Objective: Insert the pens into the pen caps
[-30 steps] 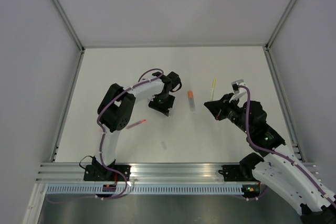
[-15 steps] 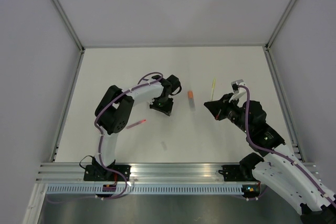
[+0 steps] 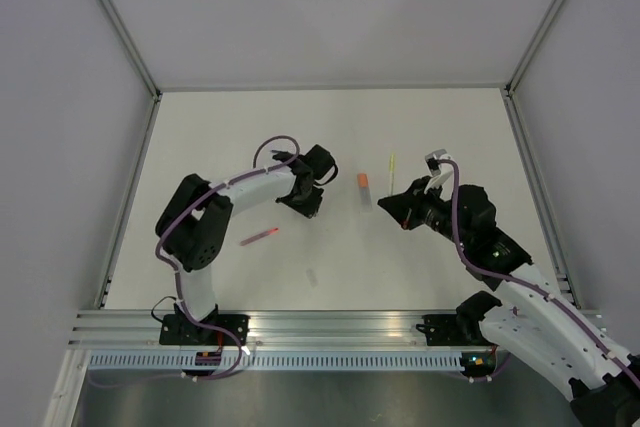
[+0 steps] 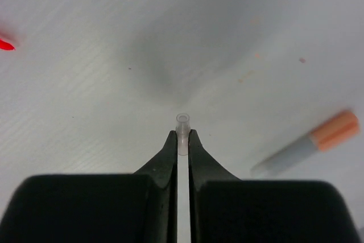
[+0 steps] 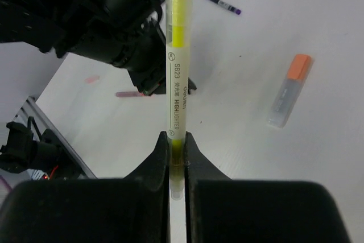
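Observation:
In the left wrist view my left gripper is shut on a small clear tube whose open end sticks out past the tips. It hovers left of a grey tube with an orange end. My right gripper is shut on the pale yellow pen, which points away from it. The red-pink pen lies on the table near the left arm. A dark purple pen lies far off in the right wrist view.
A small clear piece lies near the front middle of the white table. The left arm stands to the left of the yellow pen. Grey walls and metal rails border the table.
The left gripper has closed on the clear tube and its elbow swung left. The right gripper moved left with the yellow pen, toward the left gripper.

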Controlling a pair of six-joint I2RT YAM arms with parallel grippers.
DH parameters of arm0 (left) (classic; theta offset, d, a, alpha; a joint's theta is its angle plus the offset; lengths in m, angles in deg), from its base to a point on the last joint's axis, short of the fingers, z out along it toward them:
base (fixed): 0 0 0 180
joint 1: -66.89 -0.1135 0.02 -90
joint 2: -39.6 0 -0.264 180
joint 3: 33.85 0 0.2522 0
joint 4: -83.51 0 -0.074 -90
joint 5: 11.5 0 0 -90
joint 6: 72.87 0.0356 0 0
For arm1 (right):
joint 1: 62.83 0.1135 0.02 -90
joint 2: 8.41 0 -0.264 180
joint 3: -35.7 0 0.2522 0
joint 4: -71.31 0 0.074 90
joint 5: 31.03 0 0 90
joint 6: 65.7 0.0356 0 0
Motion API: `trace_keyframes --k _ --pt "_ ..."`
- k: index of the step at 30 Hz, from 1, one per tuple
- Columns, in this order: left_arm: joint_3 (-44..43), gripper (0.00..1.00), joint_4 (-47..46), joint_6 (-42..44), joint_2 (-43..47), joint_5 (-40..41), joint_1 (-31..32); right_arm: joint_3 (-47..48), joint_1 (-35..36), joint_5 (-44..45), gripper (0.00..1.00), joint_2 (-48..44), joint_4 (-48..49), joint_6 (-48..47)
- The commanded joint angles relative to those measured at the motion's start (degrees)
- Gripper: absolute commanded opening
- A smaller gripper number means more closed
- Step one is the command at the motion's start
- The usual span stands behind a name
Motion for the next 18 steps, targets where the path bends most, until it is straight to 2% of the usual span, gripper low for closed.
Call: trace_keyframes --k 1,2,3,5,6,7,9,10,12,15,18 --pt "1.95 0.02 -10.59 19.48 14.43 7.47 1.08 -0.51 -0.02 -10.72 0.00 4.11 6.44 -0.58" --pt "5.70 0.02 -13.83 22.32 17.42 6.69 1.08 -1.12 -0.02 -15.44 0.00 4.83 9.94 -0.32" --pt "7.83 0.02 -21.96 28.62 23.71 5.73 1.08 -1.39 -0.02 -17.58 0.00 5.62 11.28 0.12" --pt "15.53 0.02 -32.79 36.46 29.99 -0.58 1.08 -2.53 0.33 -23.10 0.00 6.94 15.83 1.61" --pt "18.19 0.02 -44.77 43.46 33.06 -3.39 1.08 -2.79 0.59 -24.09 0.00 7.03 16.90 1.88" --pt "24.05 0.02 -51.50 46.58 38.84 -9.60 1.08 -3.41 1.81 -24.19 0.00 7.12 17.87 2.32" --pt "28.75 0.02 -63.21 52.03 43.36 -15.88 1.17 -3.50 3.14 -24.19 0.00 7.47 19.20 2.32" --pt "29.46 0.02 -66.04 52.23 45.90 -17.82 1.08 -3.33 4.62 -24.28 0.00 8.34 19.55 2.32" --pt "28.25 0.02 -65.81 54.33 46.63 -19.93 1.08 -3.41 6.04 -25.15 0.00 9.40 21.56 2.23" --pt "26.22 0.02 -67.65 55.92 45.23 -26.26 1.08 -3.85 8.06 -26.56 0.00 10.20 24.38 2.58" --pt "26.57 0.02 -73.44 55.14 43.65 -32.67 1.08 -3.94 9.47 -26.92 0.00 10.11 25.35 2.76"
